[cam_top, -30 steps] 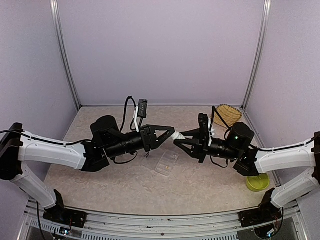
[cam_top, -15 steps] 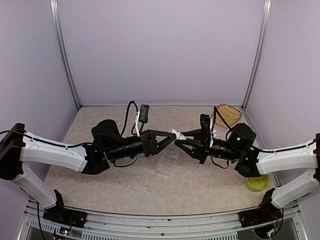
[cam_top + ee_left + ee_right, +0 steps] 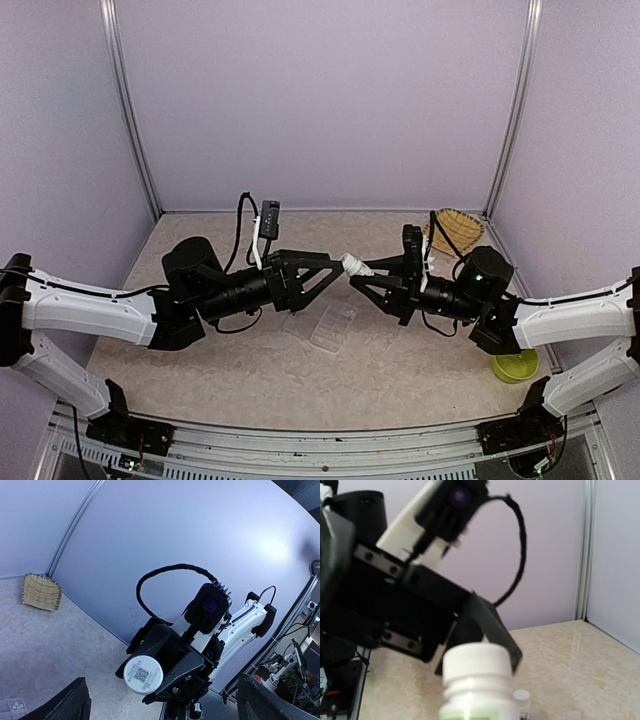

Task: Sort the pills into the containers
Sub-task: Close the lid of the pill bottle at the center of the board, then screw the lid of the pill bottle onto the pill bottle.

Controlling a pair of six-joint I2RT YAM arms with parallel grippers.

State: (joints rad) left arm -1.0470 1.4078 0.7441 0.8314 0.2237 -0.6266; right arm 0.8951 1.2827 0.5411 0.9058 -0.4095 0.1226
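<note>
Pills [image 3: 18,706] showed as a few white specks in one compartment of the clear container [image 3: 326,326], which lay flat on the table [image 3: 400,370] beneath both claws. Above it my right gripper [image 3: 362,272] clamped a white bottle [image 3: 350,264]. My left gripper [image 3: 328,278] stood wide open near its cap end.

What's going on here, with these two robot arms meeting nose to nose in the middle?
The two arms meet above the table at a white pill bottle. The right end effector is clamped on the bottle, which has its cap on. The left end effector stands wide open at the cap end, gripping nothing. The clear compartment box lies on the table beneath them, waiting for pills.
</note>
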